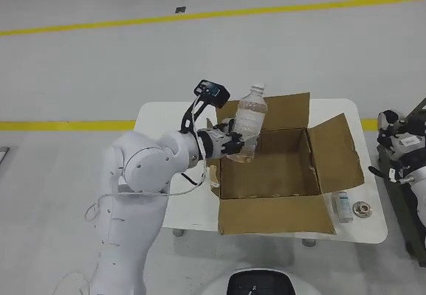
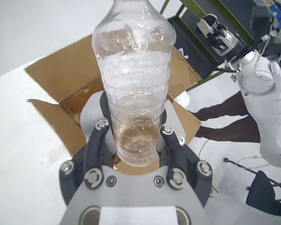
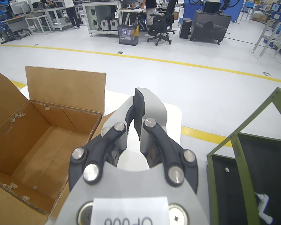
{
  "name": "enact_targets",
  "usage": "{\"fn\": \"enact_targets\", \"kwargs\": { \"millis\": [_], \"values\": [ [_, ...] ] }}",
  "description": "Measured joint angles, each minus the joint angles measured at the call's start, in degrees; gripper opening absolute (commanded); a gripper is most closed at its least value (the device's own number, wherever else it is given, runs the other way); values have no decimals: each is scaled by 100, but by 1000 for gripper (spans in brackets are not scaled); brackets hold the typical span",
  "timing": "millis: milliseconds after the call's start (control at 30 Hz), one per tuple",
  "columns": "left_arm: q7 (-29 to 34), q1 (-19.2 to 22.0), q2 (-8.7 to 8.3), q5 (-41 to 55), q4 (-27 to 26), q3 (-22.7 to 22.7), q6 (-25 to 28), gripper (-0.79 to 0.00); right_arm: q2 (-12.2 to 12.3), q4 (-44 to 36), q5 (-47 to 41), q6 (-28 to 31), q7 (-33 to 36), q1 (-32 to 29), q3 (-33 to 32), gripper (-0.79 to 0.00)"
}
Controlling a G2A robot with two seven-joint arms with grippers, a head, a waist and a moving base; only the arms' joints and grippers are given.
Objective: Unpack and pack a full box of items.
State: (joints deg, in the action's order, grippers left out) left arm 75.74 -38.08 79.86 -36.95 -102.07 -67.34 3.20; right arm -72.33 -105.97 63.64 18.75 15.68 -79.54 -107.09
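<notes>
Top view, from the left: the left gripper pinches the lower body of a clear plastic bottle, held upright above the left wall of the open cardboard box on the white table. A small bottle and a grey ring lie by the table's near right corner. At the right edge, the right gripper has its fingers pressed together on nothing.

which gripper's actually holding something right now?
The left gripper, shut on the clear bottle above the cardboard box. The right gripper is shut and empty.
</notes>
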Motion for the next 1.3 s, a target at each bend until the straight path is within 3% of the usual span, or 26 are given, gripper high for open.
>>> {"fn": "enact_targets", "kwargs": {
  "millis": [333, 1000, 1300],
  "values": [
    [-2, 206, 93, -13, 1421, 960, -338, -785, 34, 20, -41, -90, -24, -35, -51, -785],
    [-165, 150, 89, -93, 1376, 1111, -140, -785, 33, 19, -40, -89, -23, -35, -51, -785],
    [-209, 524, 243, 214, 1867, 1596, -918, -785, 33, 19, -40, -89, -23, -35, -51, -785]
  ]
}}
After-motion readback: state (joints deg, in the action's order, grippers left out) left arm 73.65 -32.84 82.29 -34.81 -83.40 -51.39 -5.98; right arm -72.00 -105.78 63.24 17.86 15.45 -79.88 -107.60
